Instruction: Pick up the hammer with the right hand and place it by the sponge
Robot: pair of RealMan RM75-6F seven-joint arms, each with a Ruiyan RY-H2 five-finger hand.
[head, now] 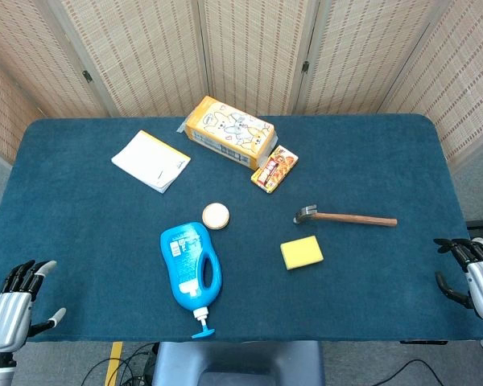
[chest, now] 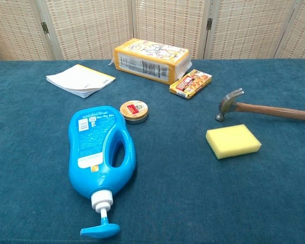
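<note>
My right hand (head: 476, 277): at the near right edge of the surface (head: 386, 161), holding nothing, fingers apart and loosely curved. Idle.

My left hand (head: 12, 305): at the near edge on the opposite side, likewise holding nothing, fingers apart.

Hammer (head: 344, 217): nearest item to my right hand, lying flat ahead of it and inward. Wooden handle end points toward my hand; metal head is at the end away from it. Judged rigid and head-heavy, with a smooth and somewhat slippery handle. Best hold is a full wrap around the handle, taken toward the head so the weight does not tip it downward.

Sponge (head: 301, 252): yellow block, just beyond the hammer's head from my hand and a little nearer to me, close to it but not touching. Judged soft and light, easily nudged; set the hammer down gently.

Further out, not needed: small round tin (head: 216, 215), blue detergent bottle (head: 191, 267) on its side, snack box (head: 274, 168), yellow carton (head: 229, 131), notepad (head: 150, 161).
</note>
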